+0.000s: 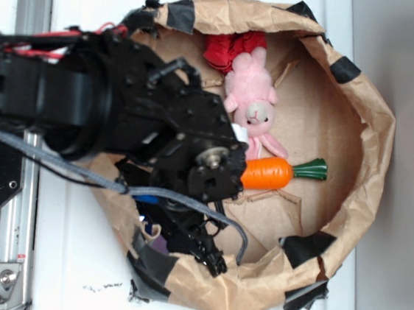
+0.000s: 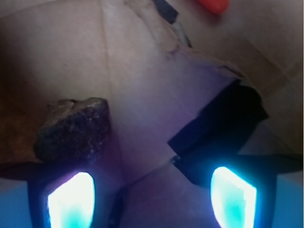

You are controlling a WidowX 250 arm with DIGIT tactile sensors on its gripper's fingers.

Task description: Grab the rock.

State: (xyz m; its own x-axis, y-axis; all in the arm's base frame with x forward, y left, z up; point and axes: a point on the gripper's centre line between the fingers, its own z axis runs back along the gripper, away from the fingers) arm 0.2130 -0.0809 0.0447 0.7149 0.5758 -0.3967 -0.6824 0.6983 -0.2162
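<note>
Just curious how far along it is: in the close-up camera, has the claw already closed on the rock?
No. The rock lies on the brown paper just ahead of the left glowing fingertip, and the gripper is wide open.

The rock [image 2: 73,129] sits on the brown paper floor [image 2: 142,85] just ahead of the left-hand glowing finger [image 2: 71,202] in the wrist view, touching or nearly touching it. Right of the rock the paper lies bare, an open lane between the two fingers. Beyond that lane, a black tape patch [image 2: 223,123] on a raised paper fold stands before the other finger [image 2: 232,199]. Far beyond the rock, a corner of the orange carrot [image 2: 214,4] shows, well apart. In the exterior view the paper bag's rolled wall [image 1: 370,150] rings the floor, and the arm [image 1: 123,109] covers its left half; the rock is hidden there.
</note>
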